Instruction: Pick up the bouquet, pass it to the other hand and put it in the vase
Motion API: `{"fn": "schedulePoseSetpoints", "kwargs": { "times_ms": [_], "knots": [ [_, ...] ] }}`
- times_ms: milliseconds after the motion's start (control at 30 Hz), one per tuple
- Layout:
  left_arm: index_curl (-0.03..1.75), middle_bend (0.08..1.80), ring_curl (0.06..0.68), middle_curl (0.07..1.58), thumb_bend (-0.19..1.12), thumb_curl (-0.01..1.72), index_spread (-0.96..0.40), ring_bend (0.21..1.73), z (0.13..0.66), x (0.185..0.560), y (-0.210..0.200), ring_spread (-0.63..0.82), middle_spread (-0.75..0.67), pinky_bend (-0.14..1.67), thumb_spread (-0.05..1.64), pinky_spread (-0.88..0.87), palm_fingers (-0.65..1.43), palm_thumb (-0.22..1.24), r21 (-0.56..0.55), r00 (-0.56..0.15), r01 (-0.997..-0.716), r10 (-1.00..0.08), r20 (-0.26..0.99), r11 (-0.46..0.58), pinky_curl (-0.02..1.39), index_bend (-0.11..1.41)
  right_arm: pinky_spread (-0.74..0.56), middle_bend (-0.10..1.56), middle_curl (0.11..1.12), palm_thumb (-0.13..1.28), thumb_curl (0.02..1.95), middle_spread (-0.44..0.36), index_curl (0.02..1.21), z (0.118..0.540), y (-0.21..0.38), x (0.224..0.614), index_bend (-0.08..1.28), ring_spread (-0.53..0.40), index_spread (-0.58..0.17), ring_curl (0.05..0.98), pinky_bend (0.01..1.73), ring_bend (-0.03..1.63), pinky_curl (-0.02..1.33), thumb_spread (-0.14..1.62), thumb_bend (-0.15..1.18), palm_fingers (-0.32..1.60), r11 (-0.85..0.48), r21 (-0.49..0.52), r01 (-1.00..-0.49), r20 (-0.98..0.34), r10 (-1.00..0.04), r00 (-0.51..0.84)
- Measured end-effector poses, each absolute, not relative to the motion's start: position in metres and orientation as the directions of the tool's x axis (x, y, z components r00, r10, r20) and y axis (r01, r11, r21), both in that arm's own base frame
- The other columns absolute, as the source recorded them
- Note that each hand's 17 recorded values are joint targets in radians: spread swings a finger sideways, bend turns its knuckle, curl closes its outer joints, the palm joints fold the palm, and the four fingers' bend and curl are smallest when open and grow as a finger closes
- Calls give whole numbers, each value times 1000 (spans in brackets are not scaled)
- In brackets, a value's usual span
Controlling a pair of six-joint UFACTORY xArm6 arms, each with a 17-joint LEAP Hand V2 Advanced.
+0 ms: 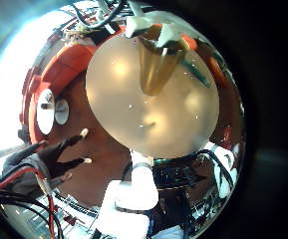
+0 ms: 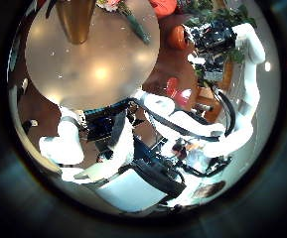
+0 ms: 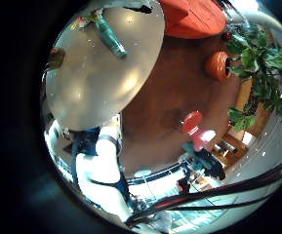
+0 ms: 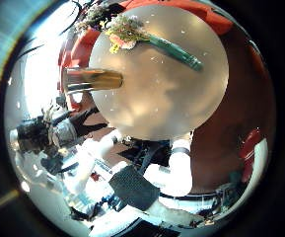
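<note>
The bouquet (image 4: 132,32) lies on its side on the round table (image 4: 172,94), its long stem (image 4: 179,54) pointing away from the flowers. The tapered vase (image 4: 95,79) stands on the table a short way from the flowers. The left little finger side palm view shows the vase (image 1: 159,60) upright on the table (image 1: 153,110). My left hand (image 1: 46,167) has straight fingers and holds nothing. The bouquet's stem also shows in the right little finger side palm view (image 3: 111,35).
Potted plants (image 3: 253,58) and a rounded pot (image 3: 217,66) stand on the floor beyond the table. A large cushioned seat (image 3: 194,18) is near the table's far side. The left hand (image 4: 43,133) shows in the right thumb side palm view, off the table's edge.
</note>
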State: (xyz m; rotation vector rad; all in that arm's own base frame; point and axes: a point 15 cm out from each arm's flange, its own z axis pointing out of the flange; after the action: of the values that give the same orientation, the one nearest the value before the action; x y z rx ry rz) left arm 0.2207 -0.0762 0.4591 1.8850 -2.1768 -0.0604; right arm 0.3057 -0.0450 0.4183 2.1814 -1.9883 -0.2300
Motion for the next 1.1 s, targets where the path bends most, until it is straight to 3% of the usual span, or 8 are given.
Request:
{"fn": "schedulePoseSetpoints", "kwargs": {
  "times_ms": [333, 500, 667, 967, 1100],
  "knots": [
    [333, 191, 201, 327, -25, 336, 61, 487, 462, 219, -81, 574, 442, 196, 1051, 543, 83, 352, 196, -121, -967, -972, 202, 161, 304, 172, 379, 413, 399, 294, 274, 34, 209, 415, -55, 307, 115, 104, -268, 259, 525, 652, 282, 1248, -14, 226, -80, 257, -963, 30, -995, 91],
    [335, 191, 202, 325, -25, 337, 61, 490, 460, 216, -91, 574, 443, 195, 1052, 544, 81, 352, 198, -185, -954, -961, 206, 226, 305, 174, 258, 540, 444, 313, 280, -29, 187, 415, -67, 307, 105, -42, -251, 317, 587, 862, 285, 1239, -11, 371, -43, 248, -968, 17, -999, 48],
    [332, 194, 202, 325, -22, 337, 61, 490, 455, 208, -95, 575, 443, 197, 1061, 544, 77, 359, 233, -251, -929, -951, 182, 289, 307, 169, 166, 572, 465, 391, 315, -68, 202, 404, -78, 313, 148, -107, -241, 342, 666, 911, 303, 1176, -8, 350, -19, 282, -959, 7, -1000, 22],
    [327, 194, 201, 325, -24, 329, 61, 491, 445, 213, -93, 577, 444, 198, 1072, 548, 73, 358, 224, -339, -899, -921, 190, 377, 312, 169, 78, 584, 484, 548, 383, -79, 256, 365, -48, 364, 179, -145, -195, 356, 730, 933, 293, 1100, -4, 301, -50, 348, -936, -152, -988, -4],
    [326, 195, 201, 328, -24, 327, 61, 490, 443, 218, -86, 578, 443, 197, 1072, 546, 74, 359, 218, -344, -898, -918, 199, 383, 313, 169, 59, 577, 489, 604, 409, -72, 277, 338, -43, 389, 181, -149, -183, 362, 745, 942, 286, 1069, -11, 289, -18, 350, -937, -174, -984, -46]
  ]
}}
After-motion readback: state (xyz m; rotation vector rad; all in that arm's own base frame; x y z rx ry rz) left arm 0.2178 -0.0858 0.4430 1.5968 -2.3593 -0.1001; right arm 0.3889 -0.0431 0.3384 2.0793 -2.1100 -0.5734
